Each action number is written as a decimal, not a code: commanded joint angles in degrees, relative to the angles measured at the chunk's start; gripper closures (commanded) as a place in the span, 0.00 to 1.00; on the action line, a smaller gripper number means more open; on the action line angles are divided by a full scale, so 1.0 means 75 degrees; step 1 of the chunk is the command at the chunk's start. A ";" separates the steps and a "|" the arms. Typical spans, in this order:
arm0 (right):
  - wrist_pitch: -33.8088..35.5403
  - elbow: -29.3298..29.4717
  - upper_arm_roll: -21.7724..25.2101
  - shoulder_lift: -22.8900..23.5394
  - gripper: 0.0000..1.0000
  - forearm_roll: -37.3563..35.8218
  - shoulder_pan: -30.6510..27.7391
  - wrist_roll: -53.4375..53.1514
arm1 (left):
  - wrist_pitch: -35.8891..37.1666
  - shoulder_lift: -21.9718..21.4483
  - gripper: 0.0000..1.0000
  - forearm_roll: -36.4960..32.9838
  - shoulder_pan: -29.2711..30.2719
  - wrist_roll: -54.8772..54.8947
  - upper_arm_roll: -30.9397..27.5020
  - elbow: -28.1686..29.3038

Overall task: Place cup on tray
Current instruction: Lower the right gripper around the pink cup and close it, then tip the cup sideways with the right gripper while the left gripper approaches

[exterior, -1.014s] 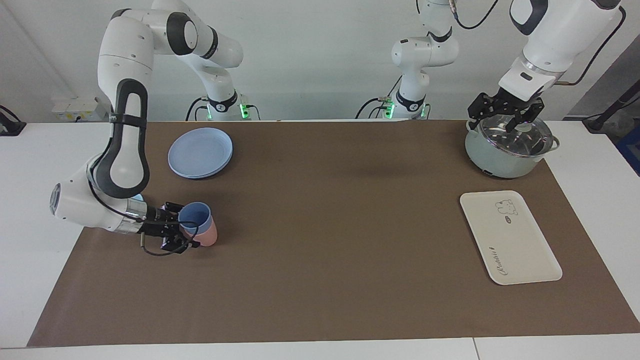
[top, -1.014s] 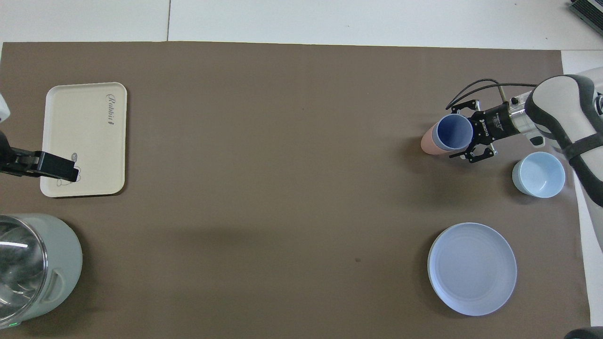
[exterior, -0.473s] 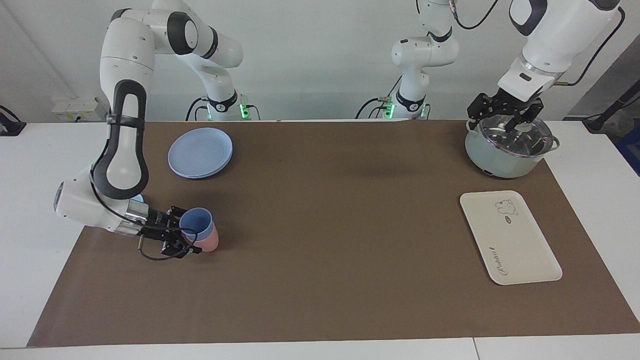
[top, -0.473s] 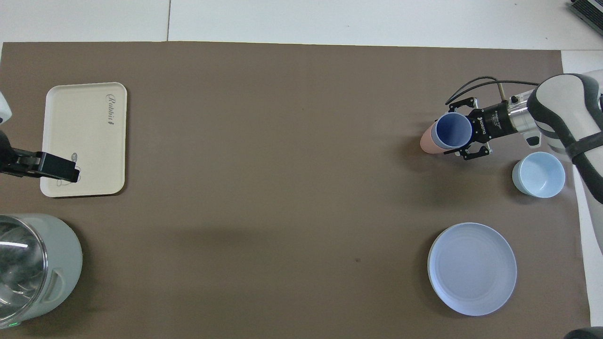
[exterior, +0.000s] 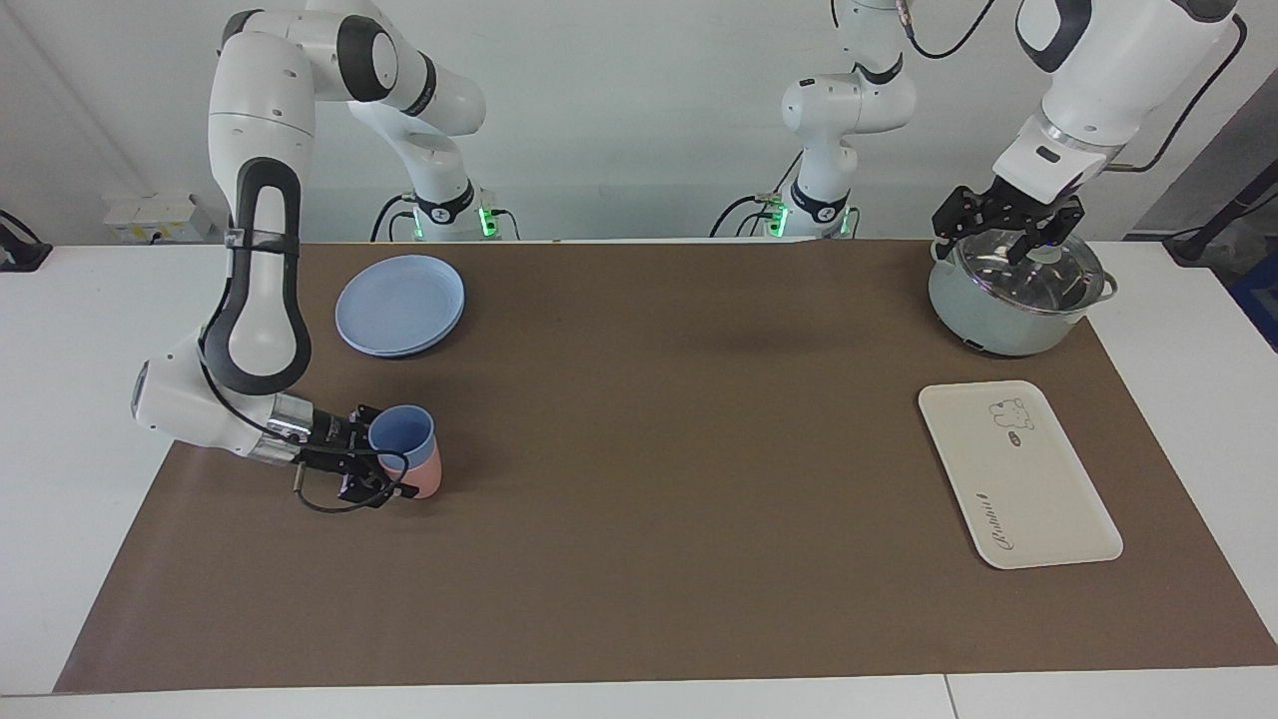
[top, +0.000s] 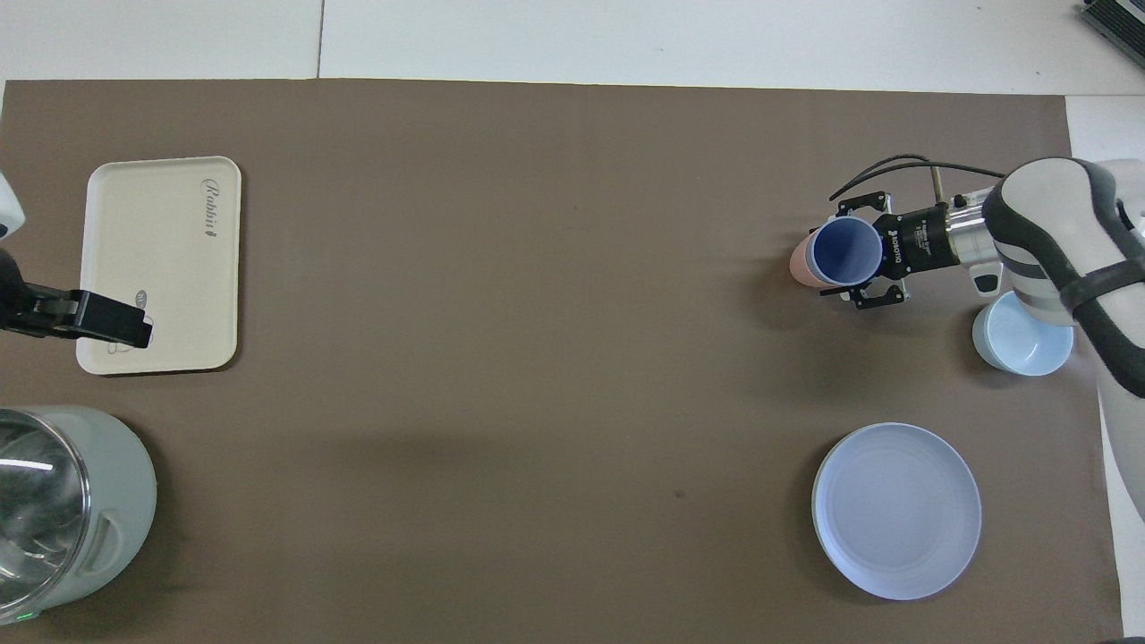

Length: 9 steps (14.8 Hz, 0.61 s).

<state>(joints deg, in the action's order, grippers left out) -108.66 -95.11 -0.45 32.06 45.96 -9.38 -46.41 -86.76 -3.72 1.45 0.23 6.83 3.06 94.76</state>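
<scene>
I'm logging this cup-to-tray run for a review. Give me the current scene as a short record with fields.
cup: blue cup nested in a pink cup, toward the right arm's end of the table
right claw: right claw closed on the blue cup's rim
tray: cream tray toward the left arm's end, nothing on it
left claw: left claw open, over the tray, waiting
other items: blue plate nearer the robots than the cups; light-blue bowl beside the right arm
task status: cup not yet on tray

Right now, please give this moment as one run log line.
right pincer: shut on periwinkle-blue tapered plastic cup nested in pink cup | cream rectangular tray: bare | left pincer: open over tray
</scene>
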 commanded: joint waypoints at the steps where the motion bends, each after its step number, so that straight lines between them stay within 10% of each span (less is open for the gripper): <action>1: -0.0032 -0.0723 -0.0034 -0.0453 0.17 0.0200 0.0009 0.0689 | -0.0138 -0.0230 0.00 0.0064 -0.0101 -0.0114 -0.0056 0.0256; 2: -0.0009 -0.0864 -0.0046 -0.0500 0.91 0.0235 0.0044 0.0935 | -0.0138 -0.0230 0.00 0.0064 -0.0101 -0.0114 -0.0056 0.0256; 9: 0.0179 -0.1637 -0.0046 -0.1319 1.00 0.0692 0.0499 0.0904 | -0.0419 -0.0230 0.00 0.0145 -0.0089 -0.0861 -0.0045 0.0279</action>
<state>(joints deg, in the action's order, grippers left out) -107.49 -103.10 -0.63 26.88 49.17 -7.11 -39.79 -87.94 -3.78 1.55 0.23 3.64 3.09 94.77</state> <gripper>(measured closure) 0.189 0.000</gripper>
